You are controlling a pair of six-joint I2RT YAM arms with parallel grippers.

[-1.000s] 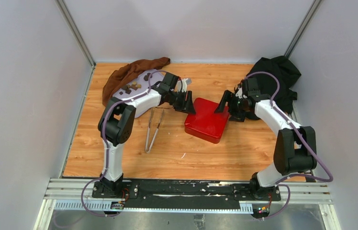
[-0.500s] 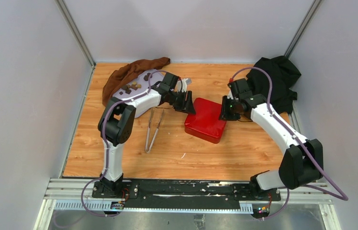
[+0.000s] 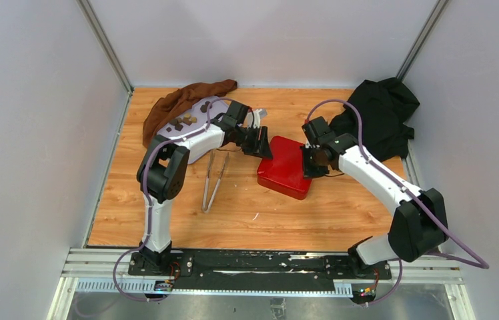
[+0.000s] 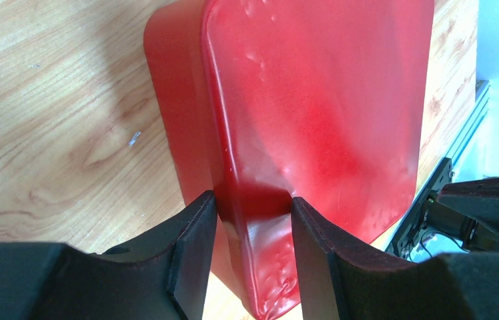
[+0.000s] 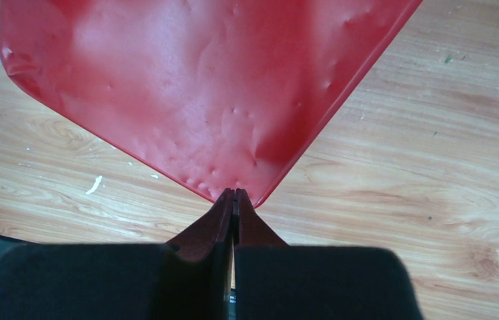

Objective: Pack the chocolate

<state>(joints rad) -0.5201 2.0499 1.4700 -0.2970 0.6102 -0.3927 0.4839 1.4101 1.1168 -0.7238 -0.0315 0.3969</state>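
Note:
A glossy red box lies closed on the wooden table, mid-scene. My left gripper is shut on its far-left corner; the wrist view shows the red box pinched between both pads, left gripper. My right gripper is shut, nothing between its fingers. Its tips rest at the right corner of the red box, right gripper. Small dark and tan chocolate pieces sit on a pale tray at the back left, partly hidden by my left arm.
Metal tongs lie on the wood left of the box. A brown cloth is bunched behind the tray. A black cloth fills the back right corner. Grey walls close in both sides.
My right arm has shifted a little toward the front at the box's right corner, and its gripper has gone from open to shut. The left arm has held still.

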